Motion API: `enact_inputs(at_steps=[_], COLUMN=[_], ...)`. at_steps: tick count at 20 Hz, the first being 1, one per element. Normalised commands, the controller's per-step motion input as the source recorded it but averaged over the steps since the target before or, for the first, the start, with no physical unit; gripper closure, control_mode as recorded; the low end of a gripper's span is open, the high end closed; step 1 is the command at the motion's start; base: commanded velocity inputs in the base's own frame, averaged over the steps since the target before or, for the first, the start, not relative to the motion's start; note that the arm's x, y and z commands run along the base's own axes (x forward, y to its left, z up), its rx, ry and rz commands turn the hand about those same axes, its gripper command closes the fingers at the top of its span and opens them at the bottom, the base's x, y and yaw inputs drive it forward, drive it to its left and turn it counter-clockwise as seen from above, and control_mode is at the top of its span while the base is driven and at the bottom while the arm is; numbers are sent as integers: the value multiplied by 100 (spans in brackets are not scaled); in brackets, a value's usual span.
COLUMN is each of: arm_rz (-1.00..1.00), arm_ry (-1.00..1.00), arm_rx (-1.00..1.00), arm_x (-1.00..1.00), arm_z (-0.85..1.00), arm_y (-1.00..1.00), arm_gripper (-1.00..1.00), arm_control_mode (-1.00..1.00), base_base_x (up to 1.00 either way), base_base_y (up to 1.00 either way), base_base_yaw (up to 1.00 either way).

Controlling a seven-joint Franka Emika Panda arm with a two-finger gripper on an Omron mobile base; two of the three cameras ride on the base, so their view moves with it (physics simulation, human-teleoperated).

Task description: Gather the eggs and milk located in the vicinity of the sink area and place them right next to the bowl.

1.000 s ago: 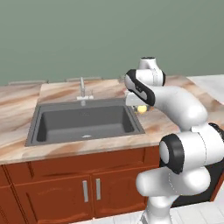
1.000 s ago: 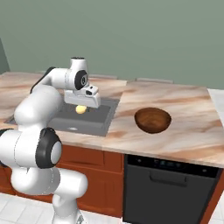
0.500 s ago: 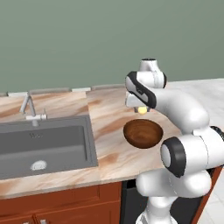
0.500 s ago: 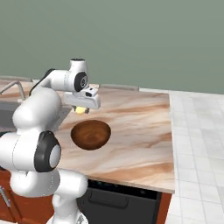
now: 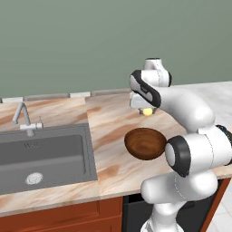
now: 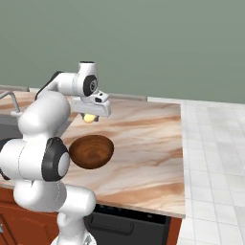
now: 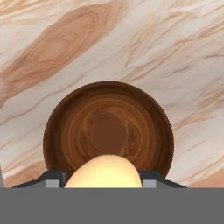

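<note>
Hand view has us looking straight down at the bowl (image 7: 108, 131) in the middle of the frame, sitting on the marbled surface (image 7: 183, 52). Our fingers (image 7: 103, 180) are closed around the egg (image 7: 104, 171) at the bottom centre. In the left base view the egg (image 5: 147, 111) hangs above the bowl (image 5: 145, 143), mid-frame, and the sink (image 5: 43, 156) sits well apart at the lower left.
</note>
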Motion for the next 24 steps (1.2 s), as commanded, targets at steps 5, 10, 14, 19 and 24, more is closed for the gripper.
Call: enact_inputs(at_steps=[5,10,14,19,24], arm_rz=[0,0,2,28,21], arm_ry=[0,0,1,-3,-4], arm_rx=[0,0,0,9,5], arm_x=[0,0,10,63,74], arm_z=[0,0,-1,-30,-34], arm_y=[0,0,-9,-50,-38], arm_gripper=[100,100,100,100,100], arm_control_mode=[100,-100,-100,-100,-100], base_base_x=[0,0,0,0,0], base_base_y=[0,0,0,0,0], base_base_yaw=[0,0,0,0,0])
